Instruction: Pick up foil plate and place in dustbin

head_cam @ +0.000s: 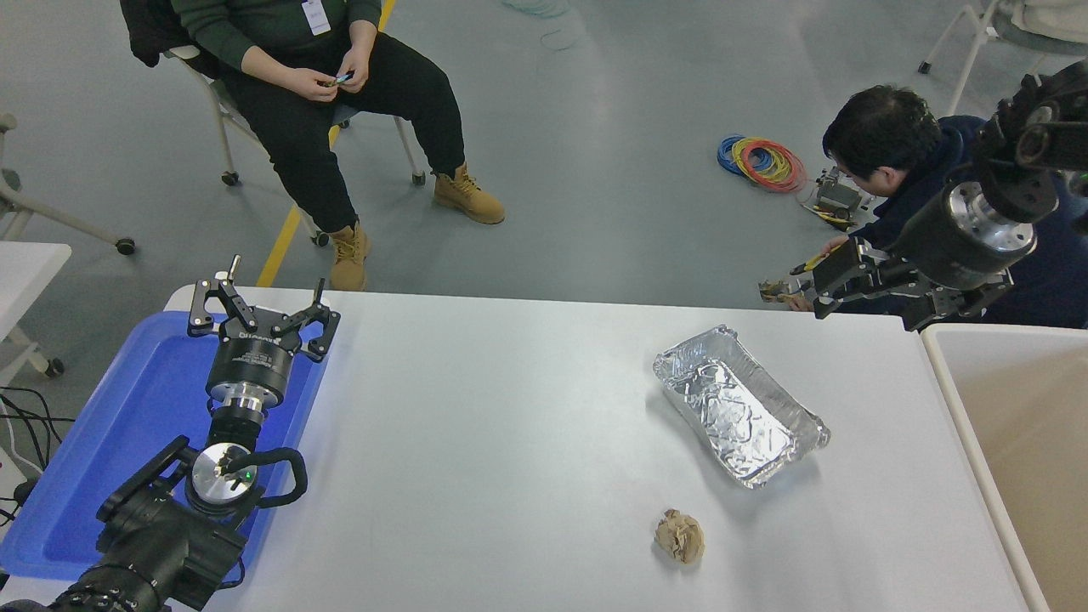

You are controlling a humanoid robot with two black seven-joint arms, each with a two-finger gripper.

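Note:
The foil plate (739, 408) is a shiny crinkled silver tray lying empty on the white table (510, 408), right of centre, set at a slant. The dustbin (950, 399), with a thick off-white rim and beige inside, stands against the table's right edge. My right gripper (818, 282) is open and empty. It hangs in the air over the table's far edge, up and to the right of the foil plate and clear of it. My left gripper (262, 313) is open and parked over the blue tray at the lower left.
A small crumpled brown paper ball (680, 536) lies near the front edge, below the foil plate. A shallow blue tray (119, 425) sits at the table's left end. One person sits on a chair beyond the table, another crouches at the far right behind my right arm.

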